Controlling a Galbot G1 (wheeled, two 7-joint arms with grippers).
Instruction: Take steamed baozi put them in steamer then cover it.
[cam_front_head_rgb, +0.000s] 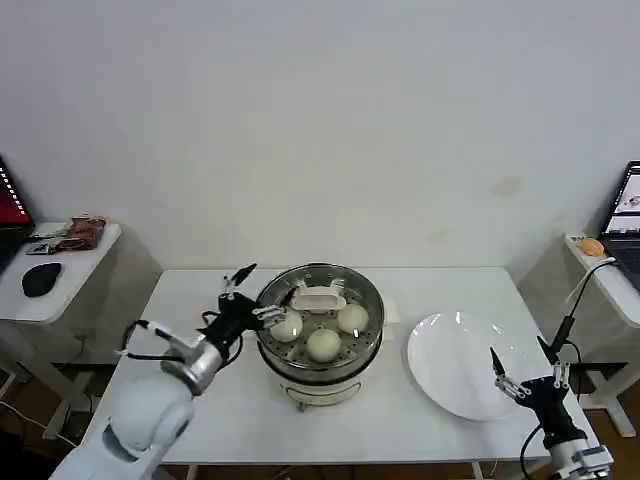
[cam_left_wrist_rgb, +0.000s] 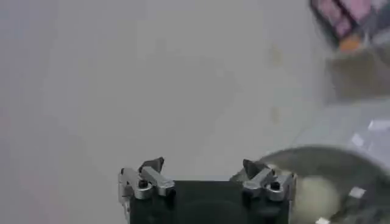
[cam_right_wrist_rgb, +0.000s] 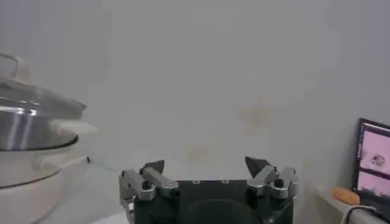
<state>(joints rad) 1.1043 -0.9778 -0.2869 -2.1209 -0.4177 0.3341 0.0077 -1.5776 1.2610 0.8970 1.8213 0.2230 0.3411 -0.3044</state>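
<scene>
The left tool (cam_front_head_rgb: 256, 292) hangs with its fingers spread apart and nothing between them, just beside the steamer (cam_front_head_rgb: 320, 350), which stands on the white desk (cam_front_head_rgb: 240, 410) right in front of that tool's tips. The cover (cam_front_head_rgb: 320, 315) sits on the steamer with its white bar handle up, and through the glass three baozi (cam_front_head_rgb: 324, 345) can be made out on the tray. The right tool (cam_front_head_rgb: 522, 382) waits well apart from the steamer, fingers also spread and empty, at the near edge of the white plate (cam_front_head_rgb: 455, 365), which lies between it and the steamer.
</scene>
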